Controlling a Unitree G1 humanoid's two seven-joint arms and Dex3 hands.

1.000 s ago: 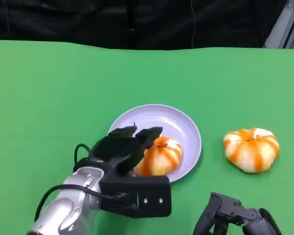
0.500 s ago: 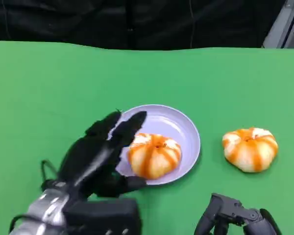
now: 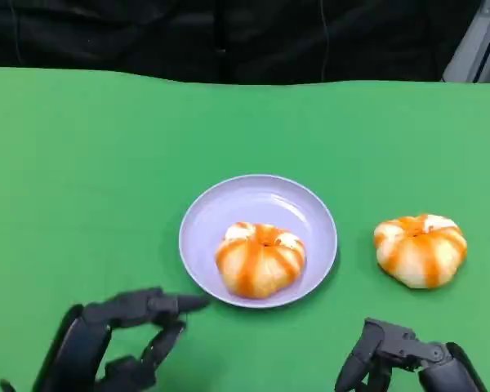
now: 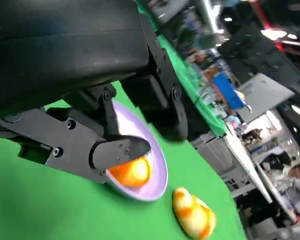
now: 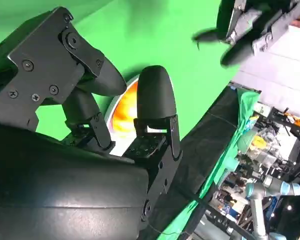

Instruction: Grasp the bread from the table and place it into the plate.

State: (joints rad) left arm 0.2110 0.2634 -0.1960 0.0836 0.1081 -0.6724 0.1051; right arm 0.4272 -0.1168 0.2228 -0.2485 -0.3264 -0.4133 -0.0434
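Note:
A round bread with orange stripes [image 3: 260,258] lies in the lilac plate [image 3: 229,204] at the middle of the green table. A second bread of the same kind [image 3: 420,249] rests on the cloth to the right of the plate. My left hand [image 3: 114,339] hovers at the lower left, short of the plate, fingers spread and holding nothing. My right hand [image 3: 408,359] stays at the lower right edge, fingers apart and empty. In the left wrist view the plate [image 4: 157,172], its bread [image 4: 132,172] and the other bread [image 4: 192,215] lie beyond my fingers [image 4: 115,150].
The green cloth [image 3: 82,163] ends at a dark backdrop along the far edge. A cluttered room shows beyond the table in the left wrist view.
My left hand has let go of the bread in the plate and drawn back toward me, up and to the left. The right hand has barely moved.

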